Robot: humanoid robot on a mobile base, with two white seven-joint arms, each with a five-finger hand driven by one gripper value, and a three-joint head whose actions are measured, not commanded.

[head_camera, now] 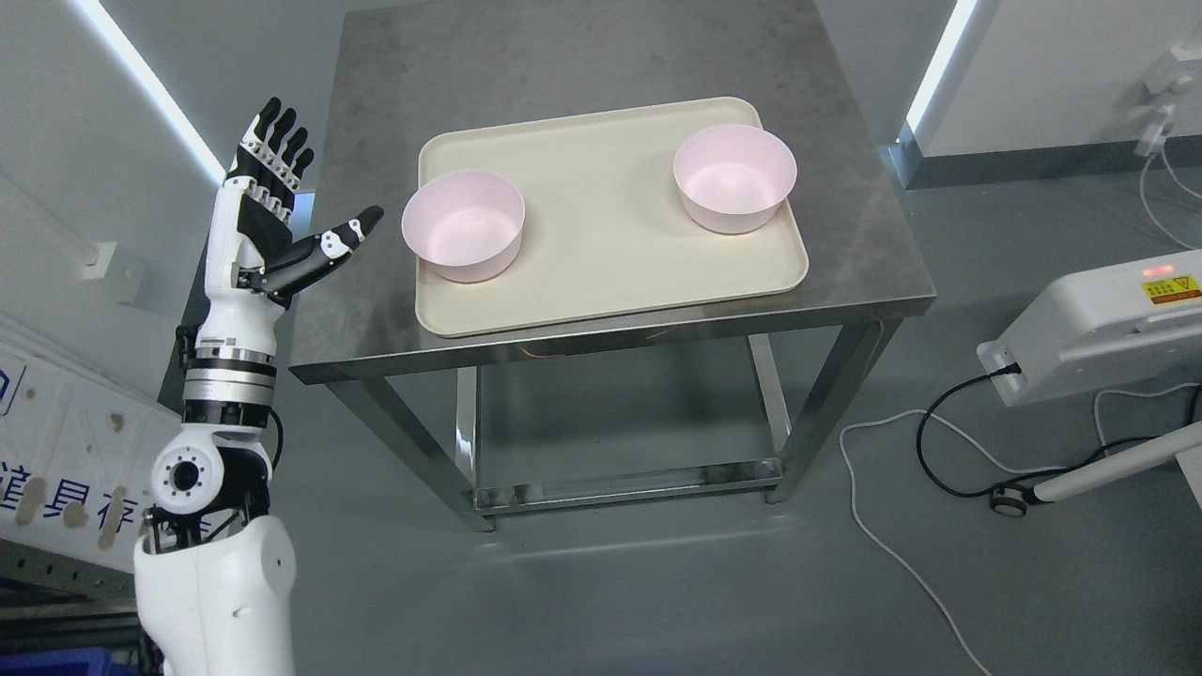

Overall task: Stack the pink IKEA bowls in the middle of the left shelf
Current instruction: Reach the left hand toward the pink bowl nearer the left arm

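Two pink bowls stand upright and apart on a cream tray (601, 282) on a steel table. One bowl (463, 225) sits at the tray's left edge, the other bowl (734, 177) near its far right corner. My left hand (299, 202) is raised beside the table's left edge, fingers spread and thumb pointing toward the left bowl, a short gap from it. It holds nothing. The right arm does not show.
The steel table (873, 272) has open legs and a low crossbar. A white machine (1108, 324) with cables on the floor stands at the right. A white panel with print (56, 451) and a blue bin corner are at the lower left.
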